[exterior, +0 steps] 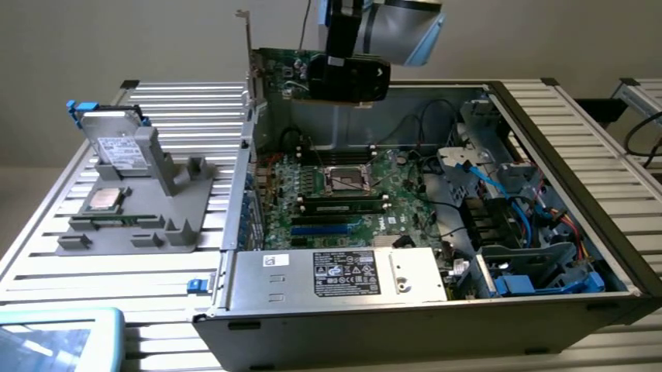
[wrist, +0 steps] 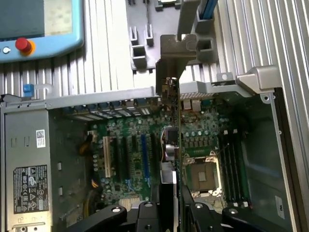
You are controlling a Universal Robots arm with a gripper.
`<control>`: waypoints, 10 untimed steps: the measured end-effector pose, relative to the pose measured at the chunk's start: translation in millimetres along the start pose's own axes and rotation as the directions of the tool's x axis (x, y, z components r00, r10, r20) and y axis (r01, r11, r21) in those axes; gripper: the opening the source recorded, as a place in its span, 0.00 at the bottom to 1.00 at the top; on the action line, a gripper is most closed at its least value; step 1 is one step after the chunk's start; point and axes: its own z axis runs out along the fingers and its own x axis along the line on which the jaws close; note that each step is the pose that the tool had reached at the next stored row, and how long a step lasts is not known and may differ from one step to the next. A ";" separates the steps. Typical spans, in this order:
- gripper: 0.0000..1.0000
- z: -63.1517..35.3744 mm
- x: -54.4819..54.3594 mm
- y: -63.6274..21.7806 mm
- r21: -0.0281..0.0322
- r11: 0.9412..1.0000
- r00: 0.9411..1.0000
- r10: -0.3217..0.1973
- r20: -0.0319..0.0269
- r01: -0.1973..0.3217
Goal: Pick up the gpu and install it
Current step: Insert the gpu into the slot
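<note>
The end effector [exterior: 345, 56] clenches the gpu [exterior: 291, 74] at twelve o'clock above the case [exterior: 414, 333] in the exterior view. It wants holding upright, its edge squared to the slots [exterior: 321, 230].

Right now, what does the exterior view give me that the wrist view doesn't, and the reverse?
Exterior view adds: the gpu broadside, black shroud showing, hanging clear above the open case, plus the blue cables at the exterior view's right. Wrist view adds: the card edge-on above the board, near the expansion slots, and the pendant's red button. Both: the gripper shut on the gpu, the CPU socket, the power supply label.
</note>
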 end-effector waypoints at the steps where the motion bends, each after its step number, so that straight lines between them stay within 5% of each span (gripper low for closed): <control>1: 0.27 0.2 0.0 0.0 0.007 1.000 1.000 -0.015 -0.001 0.015; 4: 0.27 1.1 -0.1 -0.1 0.025 0.998 0.998 -0.060 -0.004 0.060; 10: 0.27 3.0 -0.3 -1.3 0.036 0.992 0.992 -0.124 -0.011 0.124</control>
